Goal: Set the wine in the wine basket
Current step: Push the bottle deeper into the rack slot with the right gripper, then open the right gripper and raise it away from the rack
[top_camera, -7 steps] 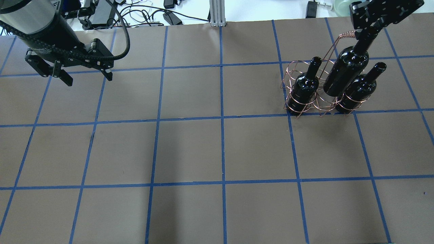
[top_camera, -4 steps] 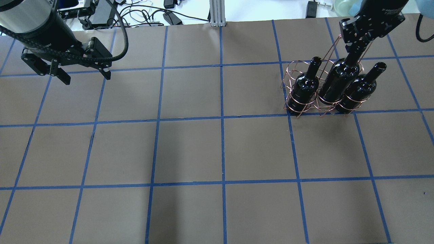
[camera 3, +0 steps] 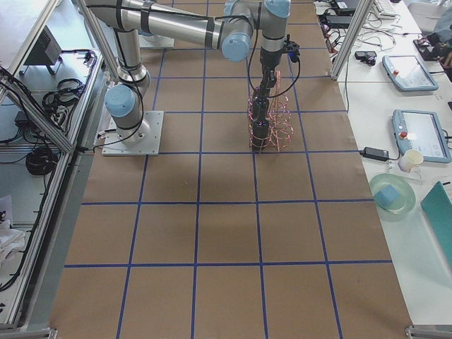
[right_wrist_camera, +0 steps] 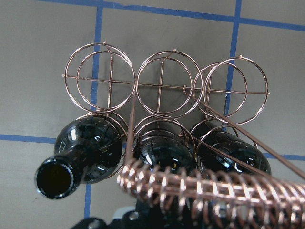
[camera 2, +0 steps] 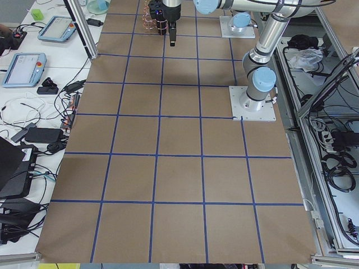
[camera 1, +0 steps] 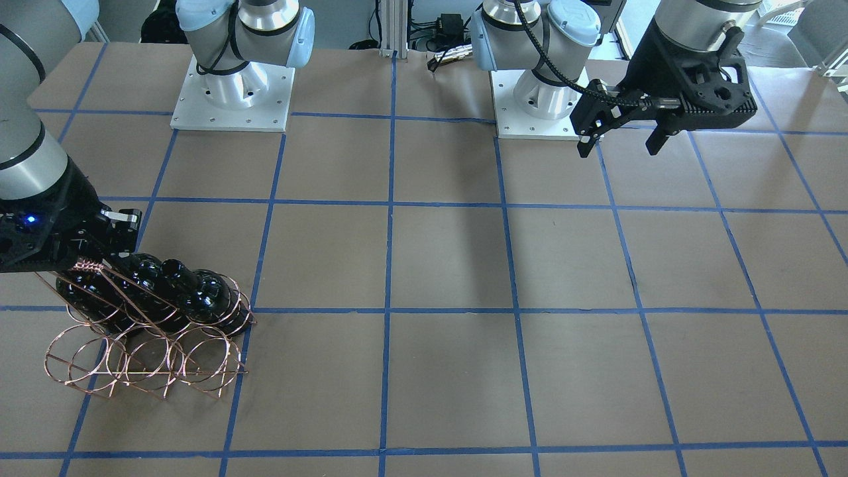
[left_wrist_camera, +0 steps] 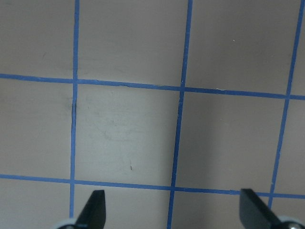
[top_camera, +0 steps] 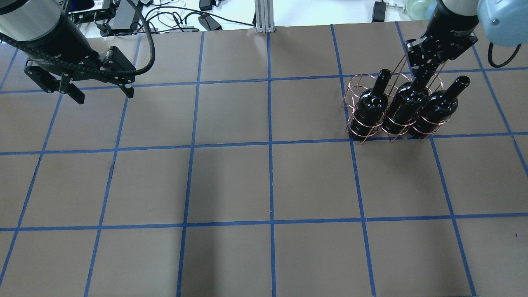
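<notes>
**Right arm: wine seated in basket, release pending**

The right gripper (top_camera: pixel 421 70) has its jaws closed about the neck of the wine (top_camera: pixel 404 109), as far as the overhead view shows. The right wrist view cannot confirm this, because the woven handle bar (right_wrist_camera: pixel 214 188) covers the neck there. The left gripper (top_camera: pixel 105 95) has its jaws spread wide and holds nothing. It hangs over bare table (top_camera: pixel 268 185), well apart from the work.

**Position of the wine**

- The wine stands in the middle ring of one row of the wine basket (top_camera: pixel 350 87).
- Bottle A (top_camera: pixel 369 107) and bottle B (top_camera: pixel 439 108) fill the rings on either side, close against it.
- The three rings of the other row hold no bottle.
- All three bottles lean alike in the overhead view.

**Step in hand**

Judged from the body sitting level with its neighbours, insertion is essentially complete and the release is not yet done. Whether the base rests fully on the rack floor cannot be seen.

**Next move**

1. Part the jaws only enough to free the neck.
2. Withdraw along the neck axis. The handle bar runs just beside the gripper, so sideways travel risks snagging it and dragging the basket.
</notes>
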